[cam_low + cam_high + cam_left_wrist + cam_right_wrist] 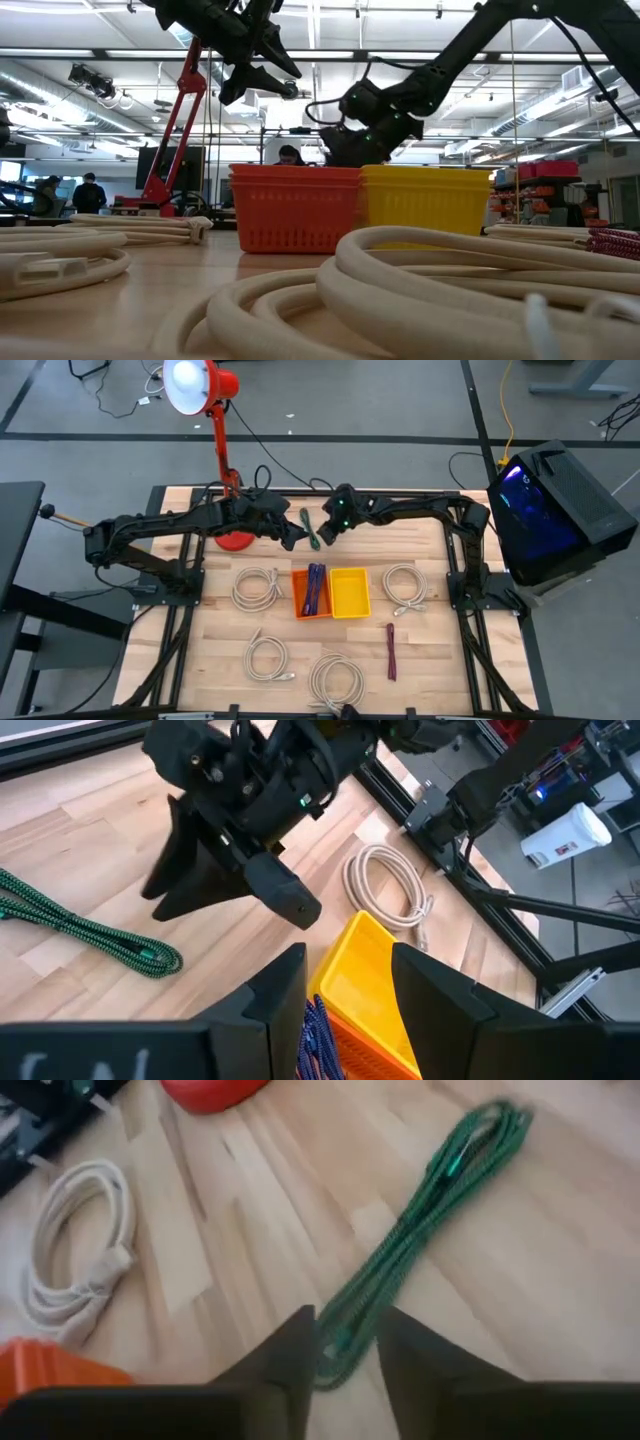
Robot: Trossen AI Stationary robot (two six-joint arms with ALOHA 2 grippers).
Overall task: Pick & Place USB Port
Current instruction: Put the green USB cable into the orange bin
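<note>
A green bundled cable (308, 528) lies flat on the wood near the table's far edge, between the two grippers. My right gripper (347, 1355) is open and hovers over the cable's (430, 1210) near end, a finger on either side, above it. My left gripper (347, 985) is open and empty, raised above the far ends of the orange bin (299, 595) and the yellow bin (365, 970). A blue-purple cable (315, 590) lies inside the orange bin. In the low view the left gripper (262, 75) hangs high, and the right gripper (345, 150) is lower, behind the bins.
A red desk lamp (222, 470) stands at the far left, its base close to my left arm. Several white coiled cables (257, 587) (404, 585) (268, 657) lie around the bins. A dark red cable (391, 652) lies toward the near right.
</note>
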